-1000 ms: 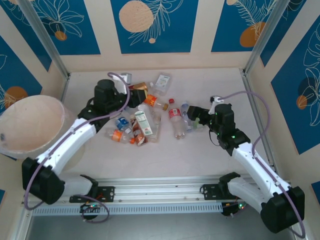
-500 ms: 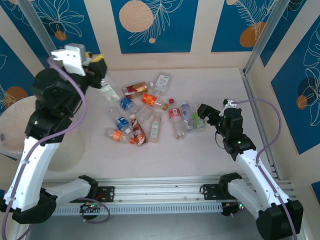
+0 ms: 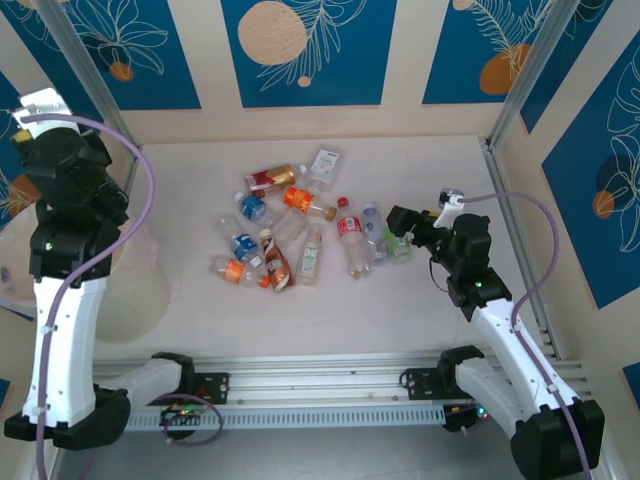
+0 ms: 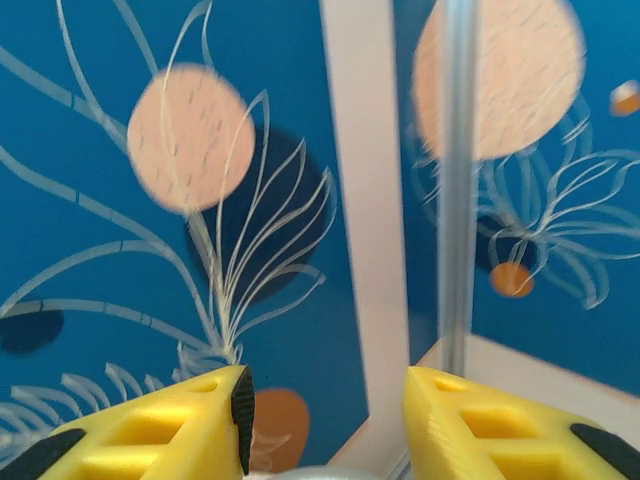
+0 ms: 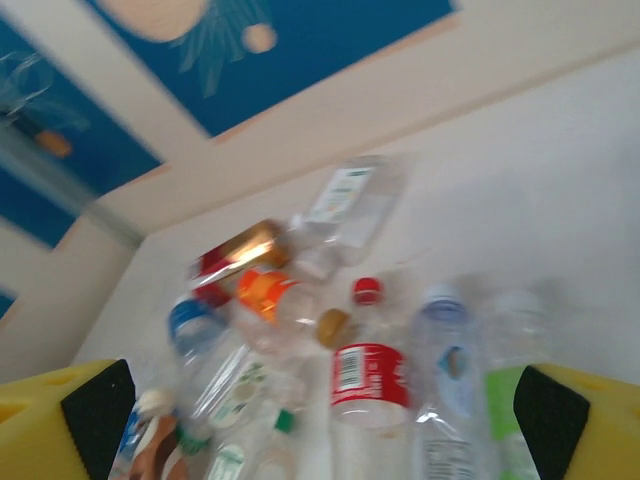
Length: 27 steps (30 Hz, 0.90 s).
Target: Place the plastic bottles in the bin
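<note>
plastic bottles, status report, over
Left gripper high near the large cream-pink bucket, grip unclear. Right gripper open over the small clear plastic bottles, piled on the table. Nothing in the way.

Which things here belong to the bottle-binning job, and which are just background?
Job: plastic bottles, bin.
Not part of it: blue wall panels, metal frame post, front rail.

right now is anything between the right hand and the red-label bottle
Yes: seen from above, a clear pale-capped bottle lies between the open right hand and the red-label bottle, with a green-label bottle beside the hand.
</note>
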Motion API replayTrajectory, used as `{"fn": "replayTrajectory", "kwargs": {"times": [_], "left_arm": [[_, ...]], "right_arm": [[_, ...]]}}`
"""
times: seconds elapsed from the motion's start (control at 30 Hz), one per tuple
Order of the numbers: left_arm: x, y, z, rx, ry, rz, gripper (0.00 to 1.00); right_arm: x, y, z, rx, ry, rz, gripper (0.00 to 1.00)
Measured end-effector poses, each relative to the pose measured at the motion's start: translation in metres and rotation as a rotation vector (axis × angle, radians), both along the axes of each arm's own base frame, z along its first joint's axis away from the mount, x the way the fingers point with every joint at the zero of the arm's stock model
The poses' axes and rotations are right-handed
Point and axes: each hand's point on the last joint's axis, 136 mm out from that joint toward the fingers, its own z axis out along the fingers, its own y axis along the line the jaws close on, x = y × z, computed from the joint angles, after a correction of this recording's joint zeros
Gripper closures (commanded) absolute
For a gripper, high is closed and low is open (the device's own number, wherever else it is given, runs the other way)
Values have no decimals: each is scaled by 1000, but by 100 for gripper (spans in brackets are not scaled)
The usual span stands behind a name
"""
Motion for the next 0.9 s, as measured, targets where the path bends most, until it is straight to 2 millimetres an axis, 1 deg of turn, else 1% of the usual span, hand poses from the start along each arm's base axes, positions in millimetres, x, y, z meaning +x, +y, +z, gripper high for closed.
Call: {"fn": "replayTrajectory", "kwargs": {"times": [0.1,0.2,0.33,0.4,0.47,0.57,0.63,0.67,0.73,0.8,0.9], "left_arm": [[9,20,-42,-50,85,65,100],[17,41,-79,-123,138,115,100],[14,68,-130,-237,177,184,98],[7,81,-156,-299,188,222,96],[-2,91,-177,-353,188,257,95],[-12,100,-203,-424,173,285,94],[-13,102,-218,-468,173,289,92],[-12,103,-228,-492,176,287,89],[-6,100,-244,-534,183,269,72],[-1,97,-256,-568,187,243,51],[6,91,-264,-612,173,206,44]], "right_arm": [[-10,29,9,-49,-44,141,0],[-19,50,20,-88,-95,230,1],[-24,59,22,-121,-125,270,0],[-26,61,22,-129,-132,284,1],[-27,63,22,-138,-139,293,0],[-28,65,22,-147,-146,301,1],[-28,66,22,-151,-150,305,0],[-28,66,22,-153,-151,306,0],[-28,66,22,-154,-152,307,0],[-28,66,22,-154,-152,307,1],[-28,66,22,-154,-152,306,1]]}}
